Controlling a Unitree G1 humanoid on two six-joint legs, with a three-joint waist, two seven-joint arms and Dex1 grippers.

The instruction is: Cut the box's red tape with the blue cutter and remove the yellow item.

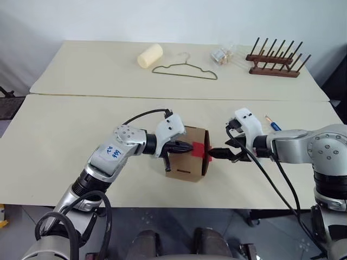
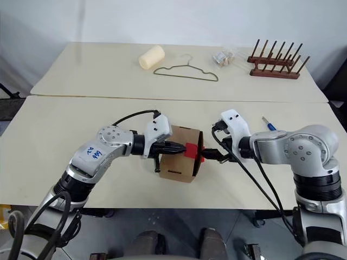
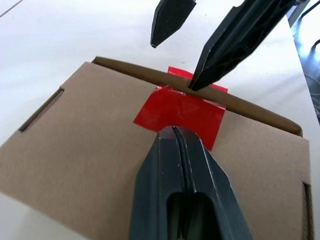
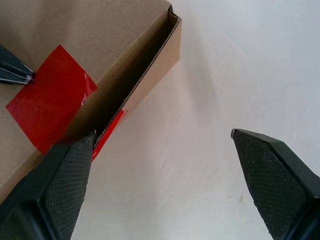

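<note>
Tables [image 1: 65, 135], 2 of them set edge to edge, carry everything. Box [image 1: 187, 162] of brown cardboard sits near the front edge of the nearer table, between the 2 grippers. Far table holds a wooden peg rack [image 1: 276, 59] at the right, a wire hanger [image 1: 185, 69] in the middle, a cream roll [image 1: 150, 55] to its left and a small clear item [image 1: 220, 56] to its right. Left gripper [image 3: 174, 131] has its jaws pressed together, holding nothing, with the tips resting on the red tape [image 3: 180, 114] on the box's top. Right gripper [image 4: 160, 142] has its jaws spread wide; 1 finger [image 4: 65, 175] touches the box's lifted flap edge at the tape, the other hangs over bare table. Blue cutter [image 1: 272, 123] lies on the nearer table beyond the right gripper, apart from the box.
</note>
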